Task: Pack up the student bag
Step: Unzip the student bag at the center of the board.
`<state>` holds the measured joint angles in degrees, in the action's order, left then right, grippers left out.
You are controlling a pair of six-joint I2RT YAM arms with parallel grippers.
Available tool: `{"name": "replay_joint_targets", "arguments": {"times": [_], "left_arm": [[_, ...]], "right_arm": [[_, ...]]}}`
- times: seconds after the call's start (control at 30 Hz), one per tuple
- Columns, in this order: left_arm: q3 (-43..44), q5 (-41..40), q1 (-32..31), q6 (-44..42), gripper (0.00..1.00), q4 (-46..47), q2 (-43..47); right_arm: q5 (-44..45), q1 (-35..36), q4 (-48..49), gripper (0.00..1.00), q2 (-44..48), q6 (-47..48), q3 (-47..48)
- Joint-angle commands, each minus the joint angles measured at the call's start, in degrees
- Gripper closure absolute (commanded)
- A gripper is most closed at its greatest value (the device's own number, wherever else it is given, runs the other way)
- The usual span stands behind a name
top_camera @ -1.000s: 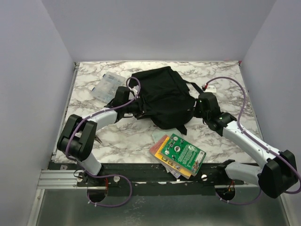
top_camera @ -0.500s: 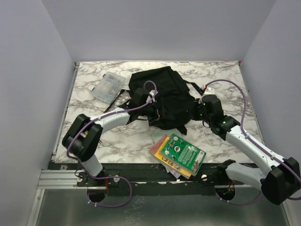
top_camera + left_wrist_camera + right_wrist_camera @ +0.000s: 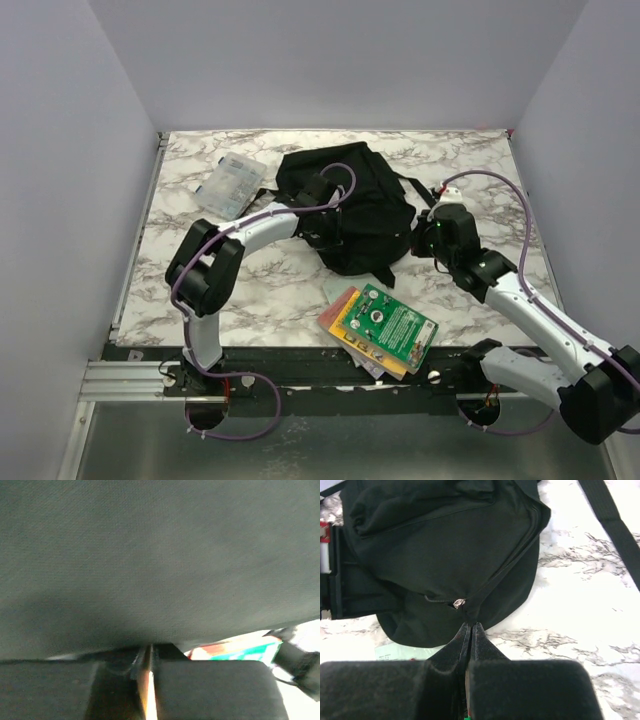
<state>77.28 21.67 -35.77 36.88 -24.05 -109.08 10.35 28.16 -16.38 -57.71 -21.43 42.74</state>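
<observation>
Fabric of student bag (image 3: 375, 200) between tight-closed left fingers (image 3: 166, 653) and right fingers (image 3: 454, 650)

Table (image 3: 480, 160): white marble-pattern top. The student bag (image 3: 370, 200) lies centre-rear, with its straps trailing onto the surface. A clear plastic case (image 3: 230, 183) lies rear left, just beside the bag. A stack of booklets (image 3: 385, 328), green one uppermost, sits at the near edge.

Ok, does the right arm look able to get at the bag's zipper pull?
Probably yes. The zipper pull lies bare on the student bag just ahead of the right hand, nothing between them. The hand is shut, though, and would have to open first.
</observation>
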Motion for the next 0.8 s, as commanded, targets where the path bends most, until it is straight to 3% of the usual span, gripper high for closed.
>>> {"name": "replay_joint_targets", "arguments": {"times": [0.0, 0.17, 0.33, 0.43, 0.53, 0.57, 0.63, 0.77], "left_arm": [[-6.81, -12.6, 0.26, -9.42, 1.0, -6.31, 5.73], [-18.22, -16.69, 0.99, -10.84, 1.0, -1.79, 15.47], [-21.75, -12.98, 1.93, -11.4, 1.0, 0.87, 22.33], [-21.59, -3.25, 1.69, -11.44, 0.99, 4.71, 26.93], [-21.72, -1.44, 0.26, -11.68, 0.51, 11.62, 32.47], [-21.01, -1.79, -0.35, -12.44, 0.43, 13.59, 33.14], [-19.19, -3.88, -2.09, -14.54, 0.35, 17.12, 32.38], [-16.0, -7.64, -6.66, -21.52, 0.31, 25.51, 26.62]], "right_arm": [[8.48, 0.11, 0.52, 1.0, -1.19, -1.97, 1.11], [21.38, -1.29, 2.4, 1.0, -7.25, -5.9, -0.02], [13.81, -6.13, 8.04, 1.0, -13.41, -4.46, 2.28], [-0.71, -5.89, 13.98, 1.0, -11.44, 1.76, 1.04], [-6.64, -5.28, 13.41, 1.0, -8.92, 2.19, -0.07], [-8.29, -5.27, 12.59, 1.0, -8.35, 1.89, -0.25], [-11.17, -5.24, 11.86, 1.0, -6.82, 1.18, -0.36], [-13.69, -5.23, 8.5, 0.99, -4.63, -0.24, 1.97]]}}
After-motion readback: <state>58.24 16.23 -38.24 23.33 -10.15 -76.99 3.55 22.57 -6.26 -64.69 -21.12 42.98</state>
